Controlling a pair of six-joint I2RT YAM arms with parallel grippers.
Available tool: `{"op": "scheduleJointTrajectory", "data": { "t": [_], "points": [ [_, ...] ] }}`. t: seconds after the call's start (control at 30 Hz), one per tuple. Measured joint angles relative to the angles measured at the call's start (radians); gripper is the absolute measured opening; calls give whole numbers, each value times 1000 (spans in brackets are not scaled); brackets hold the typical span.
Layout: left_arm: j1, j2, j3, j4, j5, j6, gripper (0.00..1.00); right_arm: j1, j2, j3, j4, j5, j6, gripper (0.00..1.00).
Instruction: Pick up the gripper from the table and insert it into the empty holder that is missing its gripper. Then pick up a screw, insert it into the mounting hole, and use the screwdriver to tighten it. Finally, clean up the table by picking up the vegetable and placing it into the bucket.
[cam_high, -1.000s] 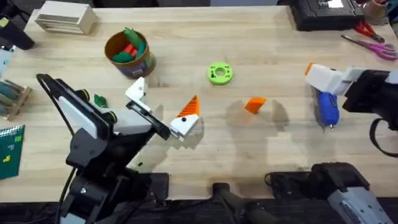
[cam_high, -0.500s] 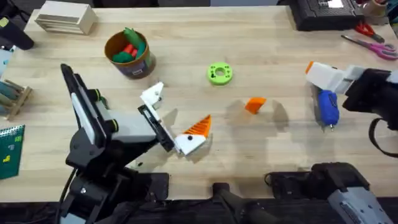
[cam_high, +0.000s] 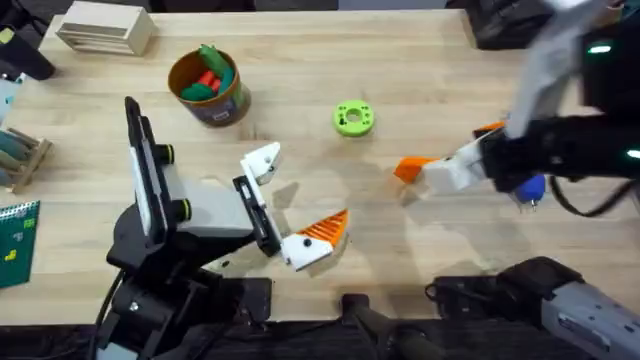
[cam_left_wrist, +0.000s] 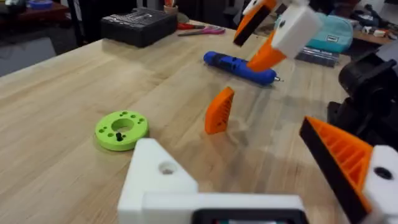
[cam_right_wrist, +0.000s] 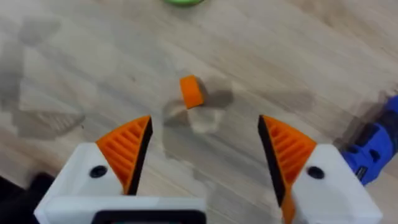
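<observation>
Overhead, right gripper (cam_high: 440, 170) beside the orange wedge (cam_right_wrist: 191, 91) | right wrist: spread above it | left gripper (cam_high: 290, 205) spread.

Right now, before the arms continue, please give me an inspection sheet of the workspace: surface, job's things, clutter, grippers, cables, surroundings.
Surface: wooden table.
Job's things: orange gripper standing loose on the wood; holder bare of orange; screwdriver lying flat; bucket holding vegetables.
Clutter: green ring; striped box.
Grippers: left gripper open, empty; right gripper open, above the orange gripper.
Cables: black cable at the right arm.
Surroundings: other tables with things on them.
</observation>
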Motion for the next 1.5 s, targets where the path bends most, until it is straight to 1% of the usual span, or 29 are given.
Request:
{"op": "scheduleJointTrajectory", "data": {
  "t": [0.07, 0.17, 0.37, 0.5, 0.6, 0.73, 0.8, 0.87, 1.13, 1.27, 1.33, 1.37, 1.4, 1.43, 1.47, 1.5],
  "points": [
    [0, 0, 0, 0, 3, 0, 987, 43, 50, 0, 0, 26, -28, 992],
    [0, 0, 0, -1, 7, 0, 987, 74, 120, 1, 15, 50, -60, 992],
    [0, 0, 0, -1, 7, 0, 987, 81, 248, 1, 40, 64, -87, 990],
    [0, 0, 0, -1, 11, 0, 987, 81, 331, 1, 55, 13, -97, 978],
    [0, 0, 0, -1, 11, 0, 987, 81, 358, 1, 64, 4, -99, 925],
    [0, 0, 0, -1, 14, 0, 987, 81, 374, 1, 89, -2, -100, 824],
    [0, 0, 0, -2, 15, 0, 987, 81, 374, 1, 104, -7, -100, 754],
    [0, 0, 0, -2, 16, 0, 987, 81, 374, 1, 105, -8, -100, 715],
    [0, 0, 0, -2, 18, 0, 987, 81, 390, 1, 81, -8, -100, 694],
    [0, 0, 0, -2, 18, 0, 988, 81, 415, 1, 96, -8, -100, 642],
    [0, 0, 0, -2, 18, 0, 987, 81, 419, 1, 98, -10, -100, 580],
    [0, 0, 0, -2, 18, 0, 987, 81, 418, 1, 98, -10, -99, 527],
    [0, 0, 0, -2, 18, 0, 987, 81, 418, 1, 103, -11, -106, 335],
    [0, 0, 0, -2, 18, 0, 987, 81, 418, 1, 106, -11, -108, 254],
    [0, 0, 0, -2, 18, 0, 987, 81, 418, 1, 111, -10, -109, 43],
    [0, 0, 0, -2, 18, 0, 987, 81, 417, 1, 113, -10, -110, 18]
  ]
}}
